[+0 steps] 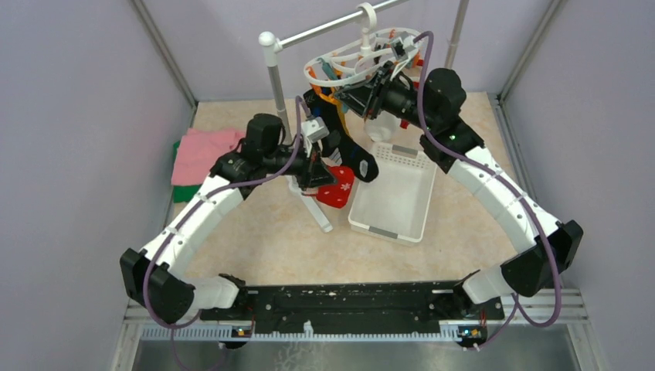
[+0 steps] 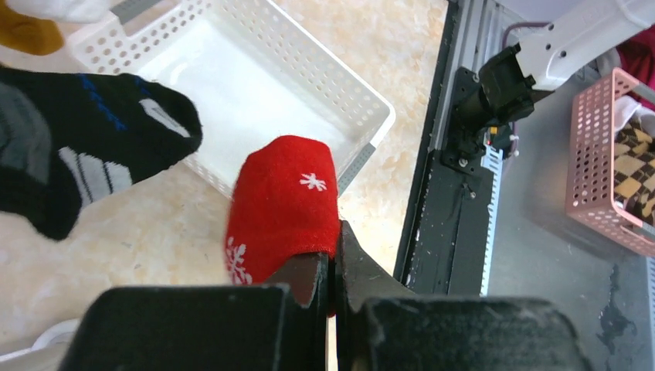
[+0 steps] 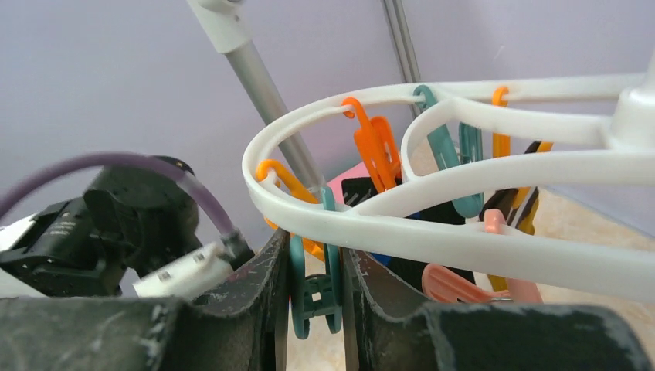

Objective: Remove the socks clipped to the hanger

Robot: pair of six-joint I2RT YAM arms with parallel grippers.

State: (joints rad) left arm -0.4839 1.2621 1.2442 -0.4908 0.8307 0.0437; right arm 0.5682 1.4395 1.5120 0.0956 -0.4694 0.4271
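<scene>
As wrist views show best, left hand (image 2: 334,255) pinches red sock (image 2: 284,197), right hand (image 3: 315,251) clamps teal clip (image 3: 317,300).

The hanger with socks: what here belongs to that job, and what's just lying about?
Job: hanger; teal clip in right gripper; red sock in left gripper; black sock.
Lying about: pink cloth; green cloth; white basket; pink basket.
</scene>
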